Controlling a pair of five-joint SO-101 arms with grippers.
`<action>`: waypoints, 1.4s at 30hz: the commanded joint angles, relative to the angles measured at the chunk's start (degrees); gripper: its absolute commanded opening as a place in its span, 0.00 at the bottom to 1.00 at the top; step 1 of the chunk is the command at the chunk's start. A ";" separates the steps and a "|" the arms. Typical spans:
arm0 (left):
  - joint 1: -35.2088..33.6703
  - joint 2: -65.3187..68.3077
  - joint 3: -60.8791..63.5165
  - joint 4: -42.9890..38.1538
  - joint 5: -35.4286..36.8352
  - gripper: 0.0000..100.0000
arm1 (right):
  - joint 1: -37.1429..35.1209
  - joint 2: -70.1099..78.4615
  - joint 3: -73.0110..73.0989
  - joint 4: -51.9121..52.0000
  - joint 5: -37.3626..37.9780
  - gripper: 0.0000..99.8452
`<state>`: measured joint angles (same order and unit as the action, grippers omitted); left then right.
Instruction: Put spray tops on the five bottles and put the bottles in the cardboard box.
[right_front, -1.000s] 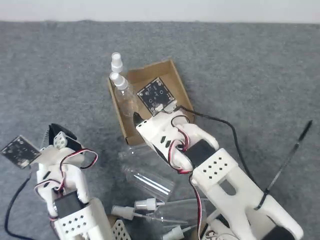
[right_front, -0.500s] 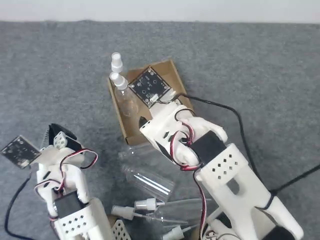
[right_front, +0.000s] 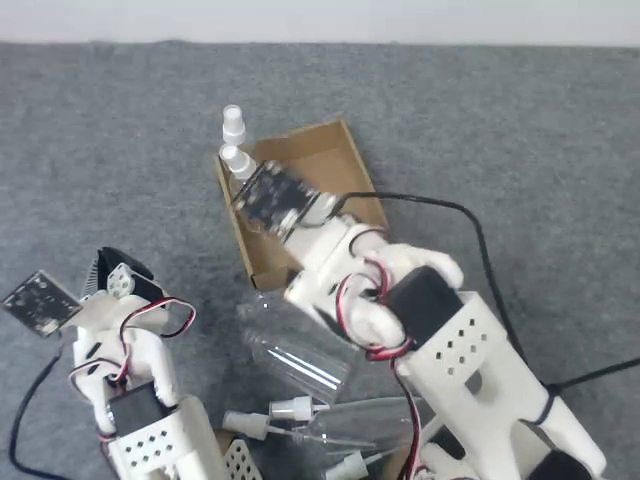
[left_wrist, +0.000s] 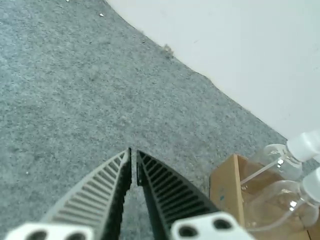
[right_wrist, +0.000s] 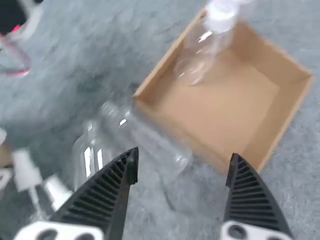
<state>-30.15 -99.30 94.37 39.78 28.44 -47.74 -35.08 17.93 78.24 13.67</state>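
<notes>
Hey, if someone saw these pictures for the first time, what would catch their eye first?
Most striking is the right arm's open pincer, hanging by the near wall of the brown cardboard box, which has clear plastic bottles with white spray tops at one corner. Next come the loose clear bottles lying on the grey carpet in front of the box. The left arm's shut pincer sits off to the side.
</notes>
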 joint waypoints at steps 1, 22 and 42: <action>-0.18 -1.23 -0.84 -1.93 -0.53 0.02 | -2.07 -3.30 -0.79 2.51 1.93 0.24; -1.05 -1.23 -0.92 -2.64 -0.53 0.02 | -4.00 -3.47 12.22 -1.98 -5.19 0.24; -4.31 -1.23 -0.84 -4.75 -0.35 0.02 | -15.08 -2.77 30.15 -22.29 -5.19 0.24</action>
<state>-34.37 -99.30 94.37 37.14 28.44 -62.15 -36.22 47.74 58.90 9.01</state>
